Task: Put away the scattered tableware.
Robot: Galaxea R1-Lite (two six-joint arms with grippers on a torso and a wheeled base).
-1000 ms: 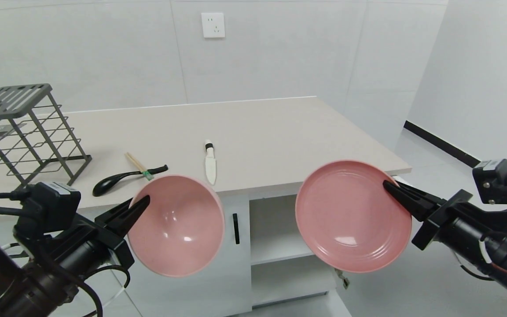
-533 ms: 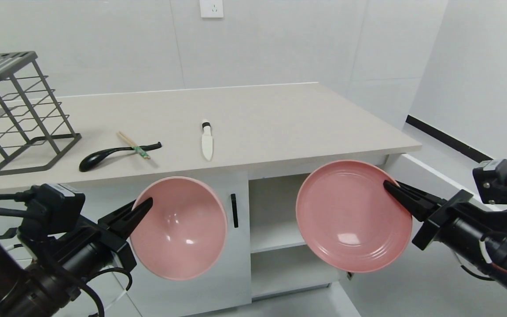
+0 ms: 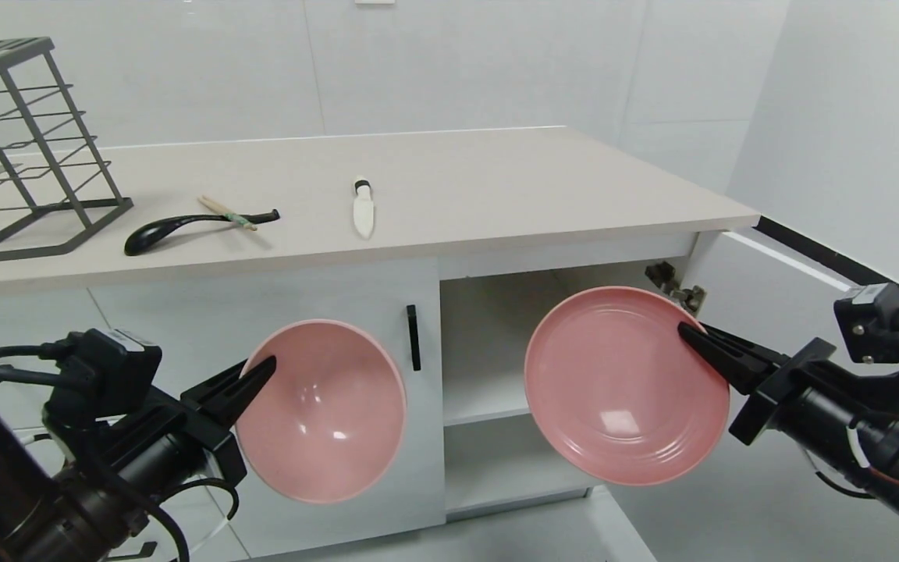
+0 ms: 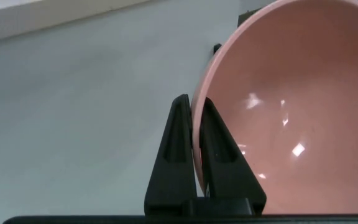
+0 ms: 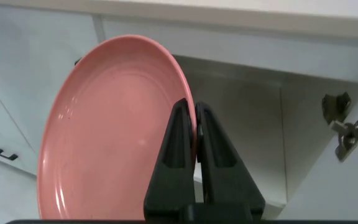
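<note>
My left gripper (image 3: 258, 373) (image 4: 194, 134) is shut on the rim of a pink bowl (image 3: 325, 410) (image 4: 291, 118), held on edge in front of the closed white cabinet door (image 3: 262, 312). A pink plate (image 3: 623, 382) (image 5: 114, 124) is clamped by its rim in my right gripper (image 3: 691, 336) (image 5: 193, 130), facing the open cabinet bay (image 3: 496, 351). On the countertop (image 3: 496, 187) lie a black spoon (image 3: 161, 229), wooden chopsticks (image 3: 225, 211) and a white knife (image 3: 362, 209).
A black wire rack (image 3: 24, 148) stands on the counter's left end. The open cabinet has a white shelf (image 3: 488, 406) and a lower floor; its door (image 3: 777, 281) swings out to the right, hinge (image 3: 676, 289) showing. A black handle (image 3: 413, 337) marks the closed door.
The head camera has dropped lower, so the countertop sits higher in view and the open cabinet bay shows more. Both grippers keep their hold on bowl and plate.
</note>
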